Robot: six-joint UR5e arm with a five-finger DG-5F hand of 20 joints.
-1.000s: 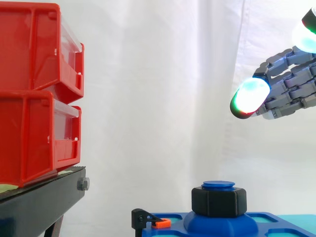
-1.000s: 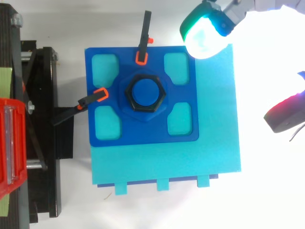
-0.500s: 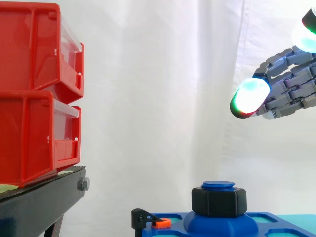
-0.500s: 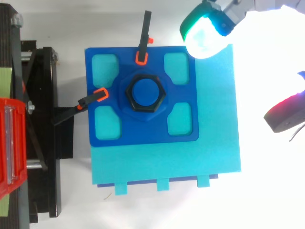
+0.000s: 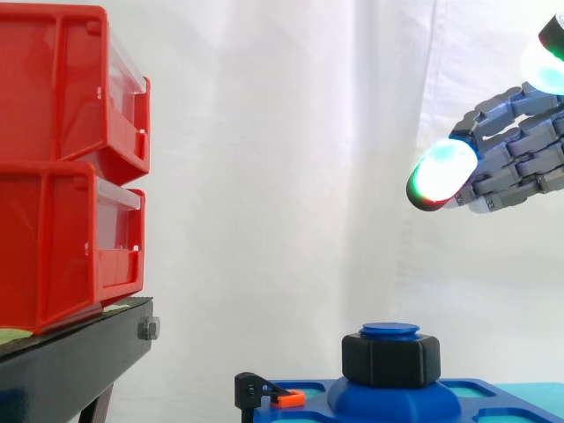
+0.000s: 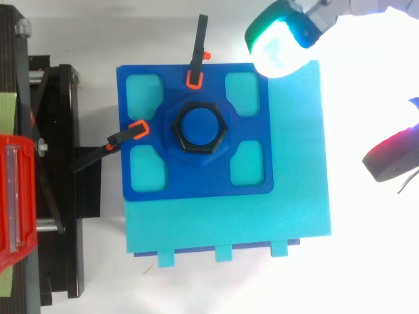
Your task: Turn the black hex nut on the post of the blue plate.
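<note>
Black hex nut (image 5: 390, 359) sits on its upright post (image 6: 198, 127), axis vertical; robot hand (image 5: 515, 163) hangs released above.

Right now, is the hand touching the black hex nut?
No, in the side view the hand hangs above and to the right of the black hex nut, with white curtain showing between them.

a white desk (image 6: 98, 26) carries a cyan board (image 6: 294, 196) with the blue plate (image 6: 196, 183) on top; at its left, a black stand (image 5: 70, 361) bears 2 stacked red bins (image 5: 53, 238).
</note>
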